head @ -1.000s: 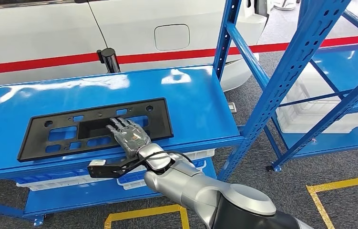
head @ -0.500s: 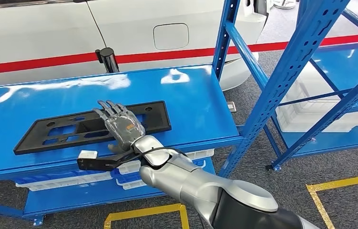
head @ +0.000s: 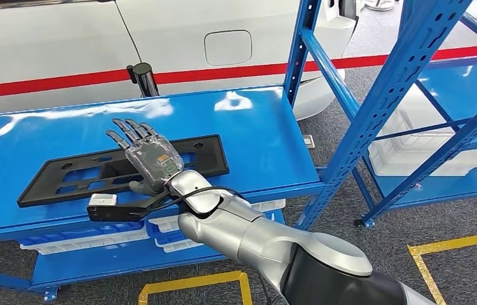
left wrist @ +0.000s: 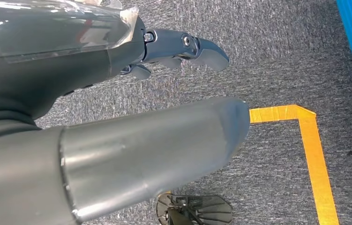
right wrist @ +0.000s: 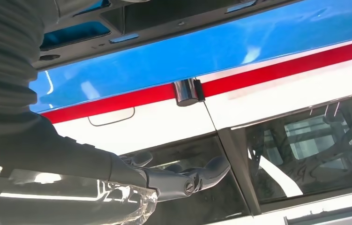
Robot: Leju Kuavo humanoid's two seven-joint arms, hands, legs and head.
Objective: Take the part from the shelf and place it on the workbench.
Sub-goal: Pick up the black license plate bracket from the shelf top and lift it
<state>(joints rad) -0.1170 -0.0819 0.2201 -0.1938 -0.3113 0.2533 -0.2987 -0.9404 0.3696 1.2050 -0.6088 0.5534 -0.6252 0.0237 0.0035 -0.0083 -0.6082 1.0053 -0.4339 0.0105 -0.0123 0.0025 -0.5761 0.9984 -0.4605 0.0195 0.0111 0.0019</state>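
The right hand (head: 148,159) hovered open and empty over the black part (head: 121,170), which looked stiff, light, probably slick, best gripped at its long near edge.

Matt black plastic part (head: 121,170) lies on the glossy blue-painted metal workbench (head: 248,127).

Blue workbench (head: 255,133) carries black part (head: 83,175) lying flat near front edge.
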